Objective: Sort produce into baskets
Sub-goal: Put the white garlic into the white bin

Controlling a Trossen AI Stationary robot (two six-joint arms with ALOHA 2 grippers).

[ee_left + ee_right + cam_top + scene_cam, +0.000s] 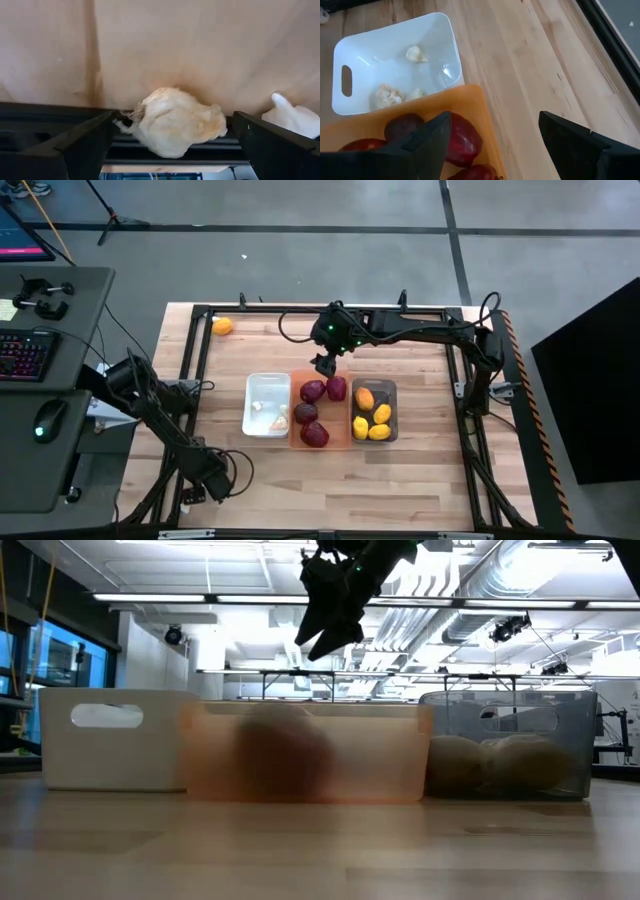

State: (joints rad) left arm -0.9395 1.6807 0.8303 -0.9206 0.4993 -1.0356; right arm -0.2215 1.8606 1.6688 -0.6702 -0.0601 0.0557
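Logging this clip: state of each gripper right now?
Left gripper: open, a garlic bulb between its fingers, not gripped.
Right gripper: open, empty, above the orange basket.

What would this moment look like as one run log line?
right hand: open, above orange bin | left hand: open, near table corner, by garlic bulb | one lemon unsorted

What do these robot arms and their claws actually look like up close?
Both arms are dark, nearly black, built of slim jointed segments, with thin black cables looping along them. The right arm carries a small green light near its wrist. Each ends in a two-finger claw: the right gripper and the left gripper both show flat, wedge-shaped matte black fingers with squared edges. No lettering or markings are visible.
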